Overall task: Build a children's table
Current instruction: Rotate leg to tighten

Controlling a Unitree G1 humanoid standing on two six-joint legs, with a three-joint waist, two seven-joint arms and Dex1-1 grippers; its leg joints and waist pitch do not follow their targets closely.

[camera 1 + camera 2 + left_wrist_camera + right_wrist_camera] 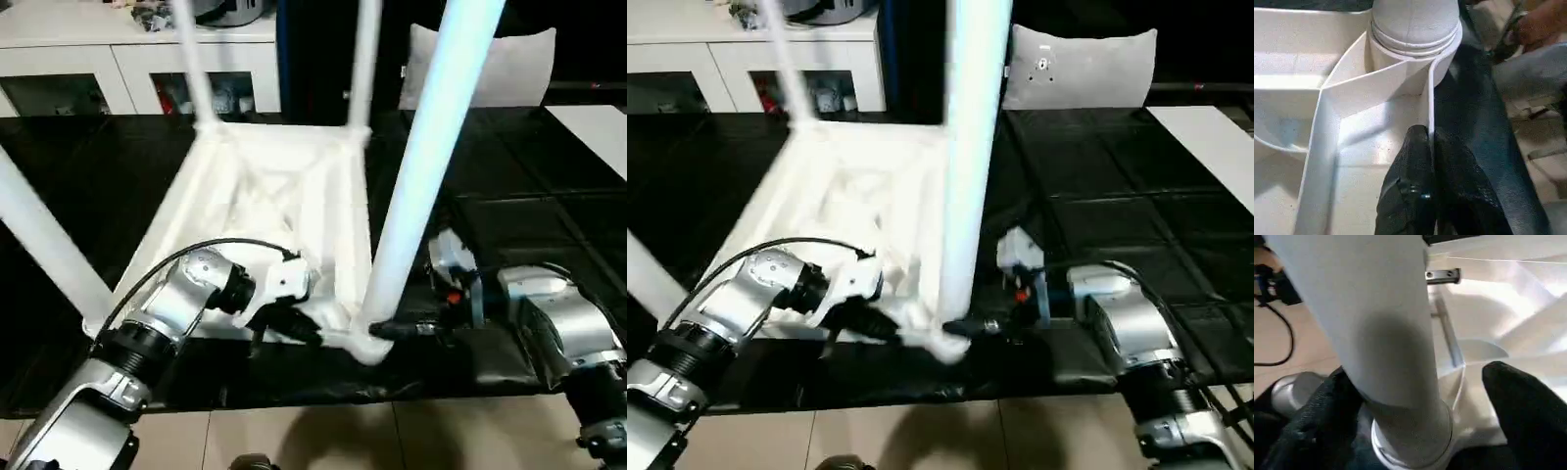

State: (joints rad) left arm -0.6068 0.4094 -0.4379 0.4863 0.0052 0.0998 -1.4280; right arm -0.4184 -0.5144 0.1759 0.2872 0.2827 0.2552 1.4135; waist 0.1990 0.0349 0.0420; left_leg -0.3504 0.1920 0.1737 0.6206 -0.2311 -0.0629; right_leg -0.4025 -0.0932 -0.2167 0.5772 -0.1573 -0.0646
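Pinching the upturned top's (284, 186) near rim at six o'clock, our left tool (1427, 161) is steadying it on the desk (529, 215) while our right tool (1415, 396), spread around the near-right leg (421, 166), should be screwing it into its socket.

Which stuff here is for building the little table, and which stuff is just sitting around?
For the table:
- white table top, lying upside down
- near leg, standing in its corner socket
- the other legs, like the far one
- left gripper, pinching the top's rim
- right gripper, around the near leg's base

Just sitting around:
- grey-white cushion
- white cabinet
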